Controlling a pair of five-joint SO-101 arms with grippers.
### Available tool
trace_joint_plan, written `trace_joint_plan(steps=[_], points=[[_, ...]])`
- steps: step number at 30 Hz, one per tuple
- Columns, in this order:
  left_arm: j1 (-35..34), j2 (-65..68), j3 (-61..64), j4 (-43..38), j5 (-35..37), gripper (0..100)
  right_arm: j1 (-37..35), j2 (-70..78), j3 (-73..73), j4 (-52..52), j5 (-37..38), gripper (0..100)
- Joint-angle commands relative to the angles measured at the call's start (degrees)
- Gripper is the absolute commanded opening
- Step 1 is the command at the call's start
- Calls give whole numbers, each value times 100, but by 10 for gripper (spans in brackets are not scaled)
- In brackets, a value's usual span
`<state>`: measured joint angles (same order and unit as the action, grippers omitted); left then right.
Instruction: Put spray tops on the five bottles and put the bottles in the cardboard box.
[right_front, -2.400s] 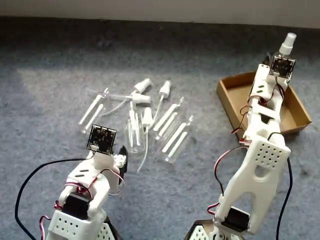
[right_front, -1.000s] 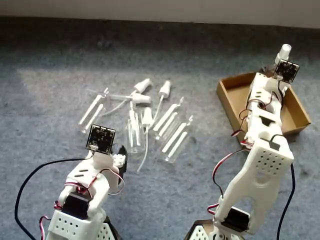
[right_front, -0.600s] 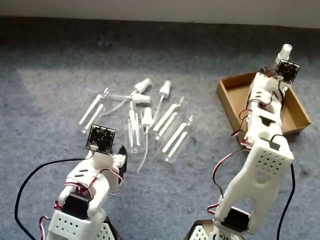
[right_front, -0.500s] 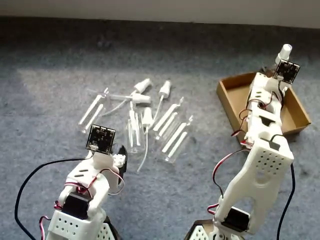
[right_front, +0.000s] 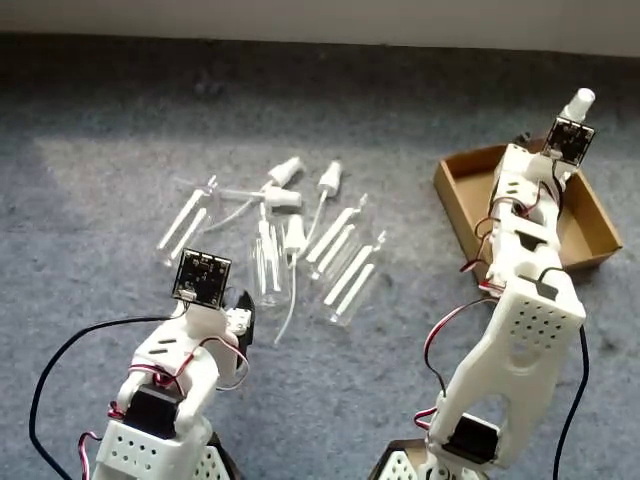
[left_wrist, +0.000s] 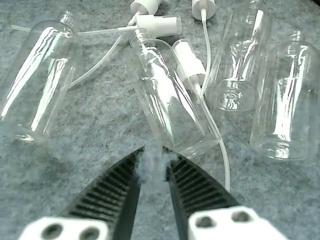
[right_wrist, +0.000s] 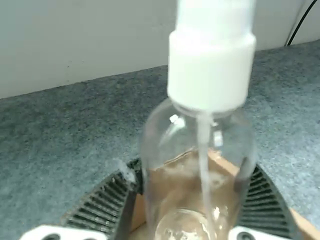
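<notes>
My right gripper is open around a clear bottle with a white spray top on it. The bottle stands in the far part of the cardboard box, and the spray top sticks up past the box's far edge. Several bare clear bottles lie on the carpet, among them one just ahead of my left gripper. That gripper is shut and empty, low over the carpet. Loose spray tops with long dip tubes lie among the bottles.
Grey carpet covers the whole surface, and a pale wall runs along the far edge. Bottles and tops cluster in the middle, and one bottle lies off to the left. Open carpet lies between the cluster and the box.
The right gripper dropped with its bottle toward the box, then hardly moved while the bottle's top tipped slightly right in the last half second. The left arm has not moved.
</notes>
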<state>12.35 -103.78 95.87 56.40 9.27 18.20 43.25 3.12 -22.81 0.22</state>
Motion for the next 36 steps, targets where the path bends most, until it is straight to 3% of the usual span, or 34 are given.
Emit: trace_joint_plan(steps=[1,11,24,36], points=[[-48,-31,127,-123,-35,11,119,-198,127,145,-62,269],[-48,-31,127,-123,-35,11,119,-268,127,145,-62,270],[-48,-22,127,-123,-35,11,57,-1895,1200,154,-53,271],[-48,-22,127,-105,-35,11,57,-1991,1165,585,-53,271]])
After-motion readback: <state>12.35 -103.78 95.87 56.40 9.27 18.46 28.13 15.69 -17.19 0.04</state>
